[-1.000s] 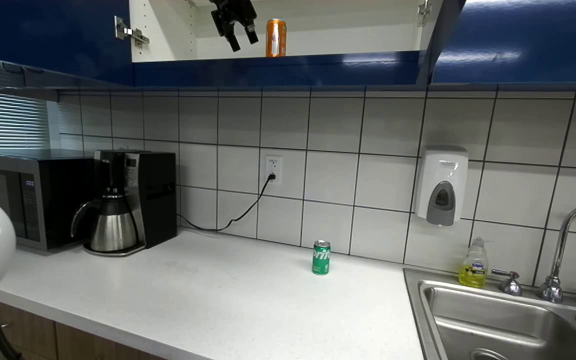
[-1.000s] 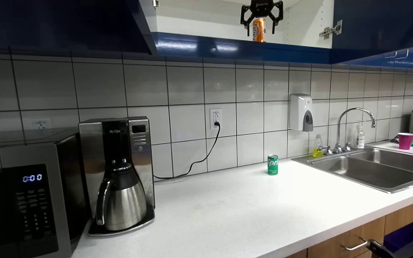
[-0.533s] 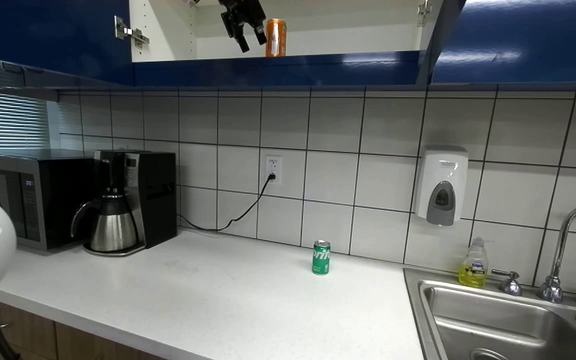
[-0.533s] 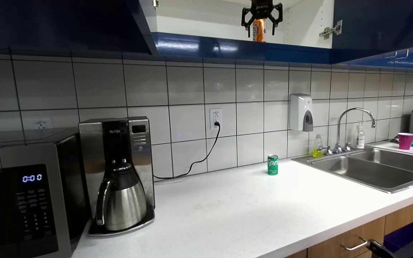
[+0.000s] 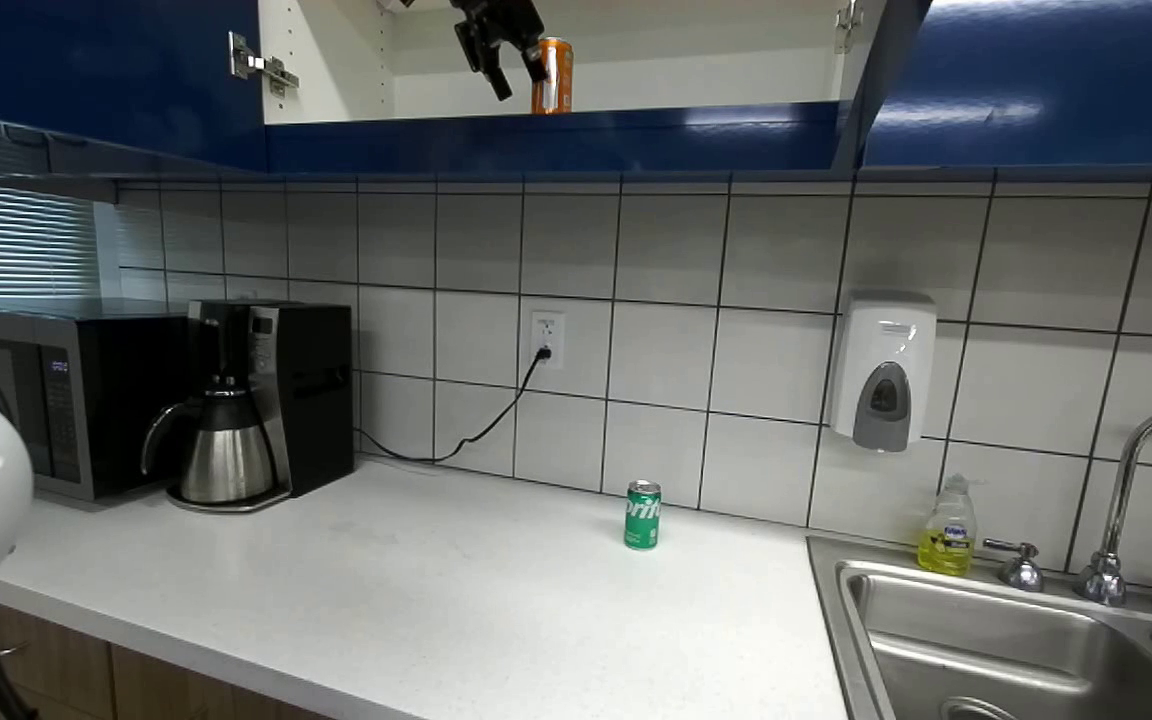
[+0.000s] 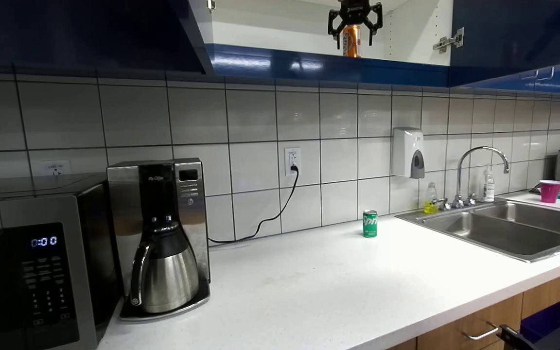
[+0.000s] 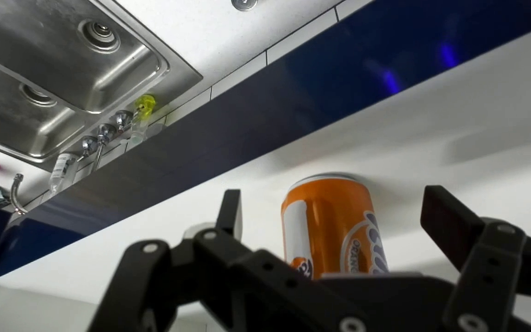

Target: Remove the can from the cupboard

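The orange can [image 7: 332,226] is standing upright on the white shelf [image 7: 122,230] inside the cupboard [image 5: 696,50]. Going by the wrist view, it sits pretty much midway between the two fingers [image 7: 450,226]. They're spread wider than the can, and I can see a gap on each side. In an exterior view one fingertip [image 5: 536,68] overlaps the can, but how deep the fingers reach around it, I honestly can't tell.

The base is near the blue front lip [image 6: 280,63], so that's the close edge. There's a decent stretch of shelf to either side before the side walls, and the doors [image 6: 518,39] are swung open. Well below, the counter [image 6: 280,311] has an upright green can [image 6: 370,224], with the sink [image 5: 844,620] farther along.
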Tool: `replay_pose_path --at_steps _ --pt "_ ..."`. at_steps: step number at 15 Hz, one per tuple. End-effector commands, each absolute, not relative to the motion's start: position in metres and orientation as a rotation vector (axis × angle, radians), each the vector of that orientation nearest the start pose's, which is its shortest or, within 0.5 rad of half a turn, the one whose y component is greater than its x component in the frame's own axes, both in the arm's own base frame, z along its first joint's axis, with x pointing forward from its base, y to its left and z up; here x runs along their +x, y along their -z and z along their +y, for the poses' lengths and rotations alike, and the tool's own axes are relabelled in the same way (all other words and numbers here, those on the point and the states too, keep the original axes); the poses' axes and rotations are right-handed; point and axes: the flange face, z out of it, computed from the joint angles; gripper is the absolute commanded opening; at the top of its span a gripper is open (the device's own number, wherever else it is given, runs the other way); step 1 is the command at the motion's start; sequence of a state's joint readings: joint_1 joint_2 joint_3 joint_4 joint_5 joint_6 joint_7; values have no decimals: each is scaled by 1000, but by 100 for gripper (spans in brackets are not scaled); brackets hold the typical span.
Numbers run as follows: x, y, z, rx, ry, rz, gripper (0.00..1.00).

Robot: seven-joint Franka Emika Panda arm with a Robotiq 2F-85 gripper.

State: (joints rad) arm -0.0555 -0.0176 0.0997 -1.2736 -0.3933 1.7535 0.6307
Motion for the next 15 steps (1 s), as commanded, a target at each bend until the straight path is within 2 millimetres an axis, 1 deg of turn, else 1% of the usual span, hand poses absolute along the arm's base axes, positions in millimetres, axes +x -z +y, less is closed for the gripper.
replay_pose_path --at_steps 1,5,8,15 --pt "549 -811 -17 -3045 991 1011 100" --pt "553 -815 -27 -3026 996 1039 100" --pt "555 -819 -31 -3013 1010 1050 100" --pt "559 -828 -29 -2986 1049 1046 100"
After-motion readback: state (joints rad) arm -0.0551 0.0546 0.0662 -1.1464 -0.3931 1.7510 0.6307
